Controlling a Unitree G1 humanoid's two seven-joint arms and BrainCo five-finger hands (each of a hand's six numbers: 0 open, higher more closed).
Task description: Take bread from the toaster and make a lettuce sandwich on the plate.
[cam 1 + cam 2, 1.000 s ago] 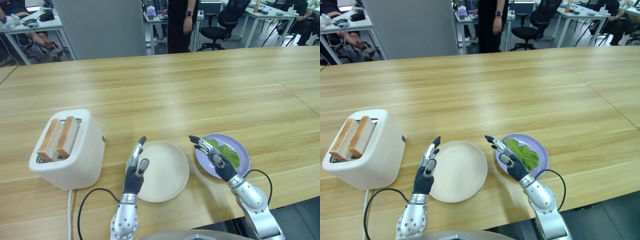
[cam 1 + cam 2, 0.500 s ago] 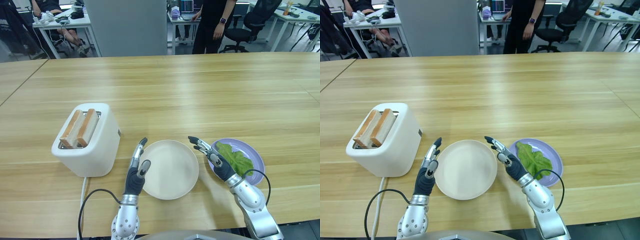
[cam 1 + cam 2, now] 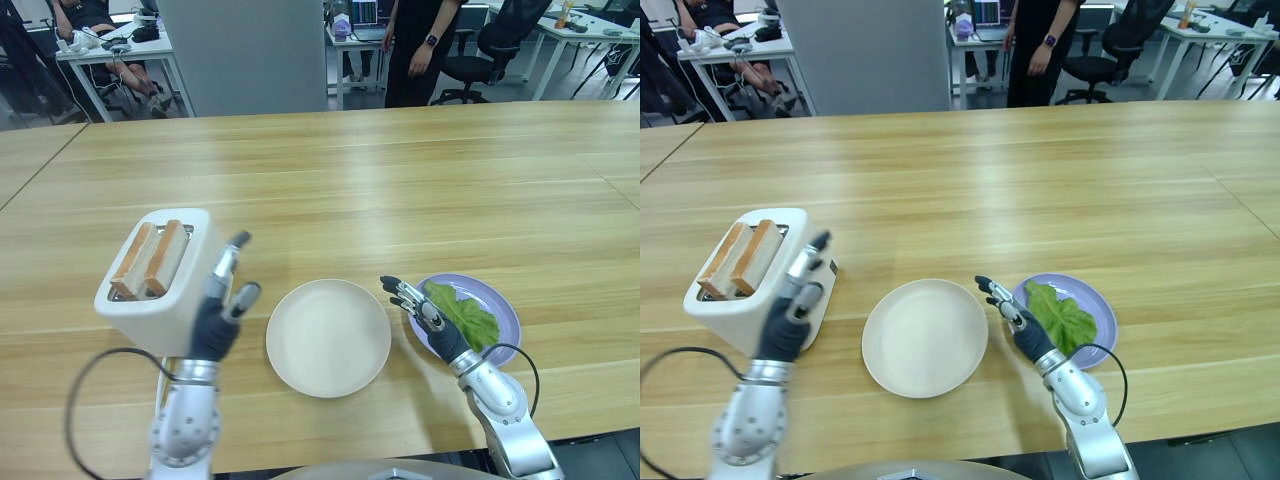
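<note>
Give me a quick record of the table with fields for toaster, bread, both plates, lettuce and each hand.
toaster: white, left side of table
bread: two slices upright in toaster slots
cream plate: centre, nothing on it
purple plate: right of cream plate
lettuce: green leaf lying on purple plate
left hand: open, beside toaster's right side, holding nothing
right hand: open, at purple plate's left edge, holding nothing

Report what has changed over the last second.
The left hand swung left from the cream plate's edge to the toaster's right side, open and holding nothing. The right hand stayed beside the lettuce on the purple plate; both bread slices remain in the toaster. The camera also shifted.
</note>
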